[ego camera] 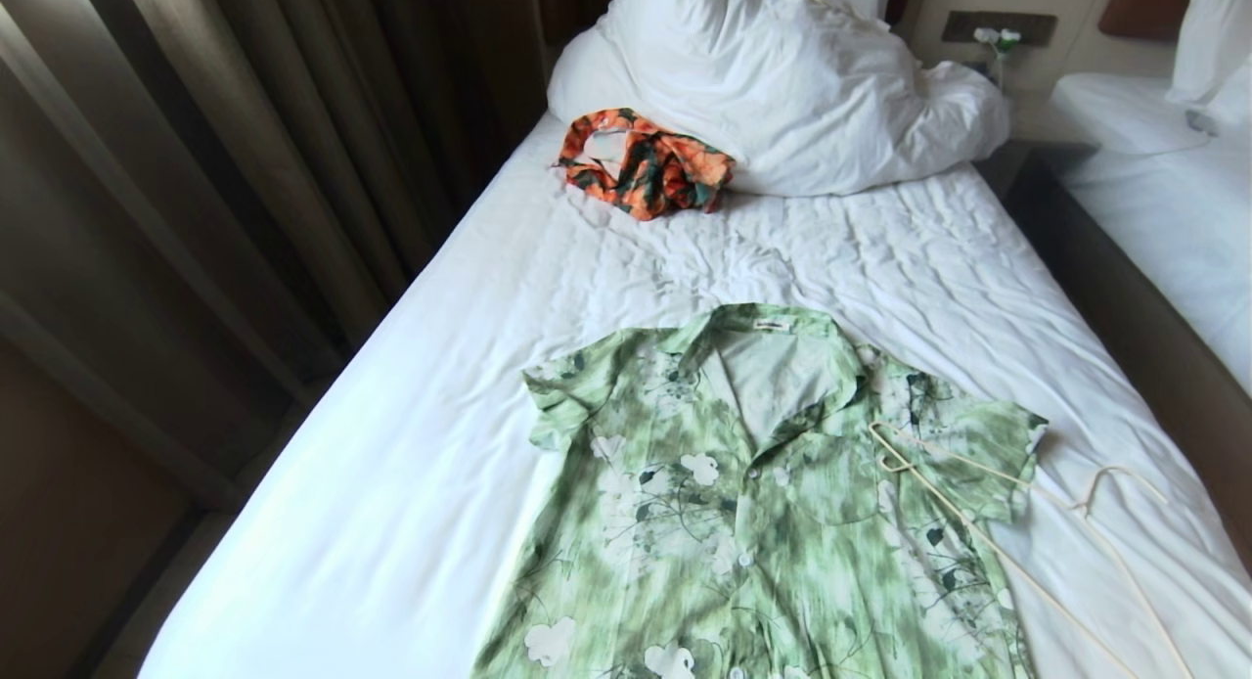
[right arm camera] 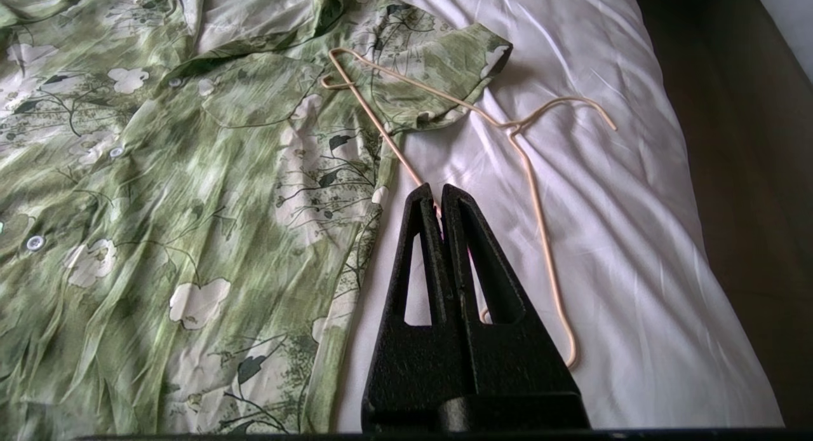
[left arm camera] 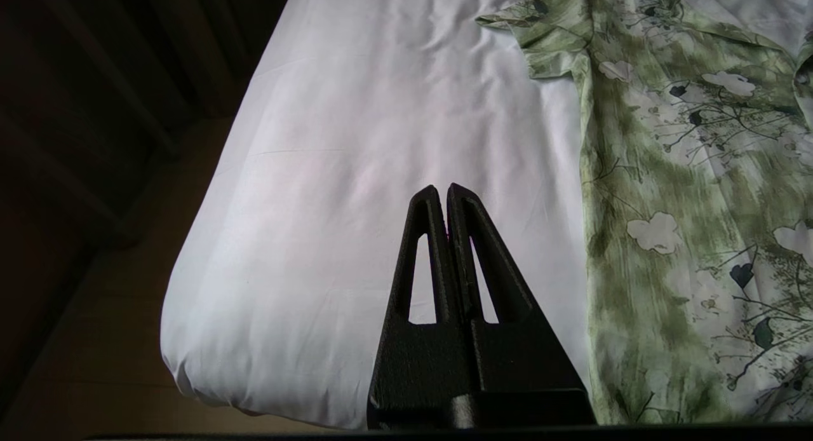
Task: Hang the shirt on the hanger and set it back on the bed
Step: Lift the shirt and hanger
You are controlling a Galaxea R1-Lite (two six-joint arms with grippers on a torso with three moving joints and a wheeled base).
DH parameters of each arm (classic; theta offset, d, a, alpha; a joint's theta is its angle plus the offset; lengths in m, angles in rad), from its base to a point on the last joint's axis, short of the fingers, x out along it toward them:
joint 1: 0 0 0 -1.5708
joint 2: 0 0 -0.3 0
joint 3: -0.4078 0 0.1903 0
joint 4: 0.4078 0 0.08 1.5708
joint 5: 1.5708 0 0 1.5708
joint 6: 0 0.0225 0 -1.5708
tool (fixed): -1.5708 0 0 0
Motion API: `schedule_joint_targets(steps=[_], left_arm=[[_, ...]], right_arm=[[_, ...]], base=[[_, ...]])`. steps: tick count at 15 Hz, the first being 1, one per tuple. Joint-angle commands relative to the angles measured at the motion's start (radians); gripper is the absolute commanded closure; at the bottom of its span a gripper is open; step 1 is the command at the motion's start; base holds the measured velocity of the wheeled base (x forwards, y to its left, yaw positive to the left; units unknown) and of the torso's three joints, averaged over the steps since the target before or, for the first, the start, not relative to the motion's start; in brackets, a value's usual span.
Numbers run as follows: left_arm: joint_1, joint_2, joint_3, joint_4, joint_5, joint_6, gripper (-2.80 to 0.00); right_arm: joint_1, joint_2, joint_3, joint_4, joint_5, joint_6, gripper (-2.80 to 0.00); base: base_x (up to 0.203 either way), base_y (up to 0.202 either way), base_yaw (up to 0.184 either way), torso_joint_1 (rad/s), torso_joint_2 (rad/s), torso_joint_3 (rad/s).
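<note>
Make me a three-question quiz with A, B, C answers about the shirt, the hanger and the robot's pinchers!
1. Where does the hanger lie?
A. partly on the shirt
B. on the pillow
C. on the floor

2. How many garments lie on the bed?
A. one
B. two
C. four

3. How do the left gripper and right gripper stand?
A. both open
B. one holds the hanger
C. both shut, empty

Answers: A, one corner rests over the sleeve; B, the green shirt plus an orange garment; C, the fingers meet on nothing.

Dark curtains (ego camera: pixel 245 170) on the left; second bed (ego camera: pixel 1164 200) right; brown floor (left arm camera: pixel 95 339).
</note>
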Motion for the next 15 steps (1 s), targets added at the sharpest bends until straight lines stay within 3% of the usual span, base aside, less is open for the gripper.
schedule_joint_targets(steps=[1, 10, 15], left_arm=[[0.0, 0.001, 0.0, 0.0, -0.001, 0.0, 0.0], [0.0, 0.001, 0.0, 0.0, -0.001, 0.0, 0.0], [0.0, 0.001, 0.0, 0.0, -0.001, 0.0, 0.0]], right_arm=[[0.0, 0.0, 0.011, -0.001, -0.001, 0.006, 0.0], [0.0, 0.0, -0.01, 0.001, -0.004, 0.02, 0.0], [0.001, 0.028, -0.177, 0.08, 0.006, 0.017, 0.0]], base=[[0.0, 0.0, 0.0, 0.0, 0.0, 0.0], [0.0, 0.0, 0.0, 0.0, 0.0, 0.0], [0.0, 0.0, 0.0, 0.0, 0.0, 0.0]])
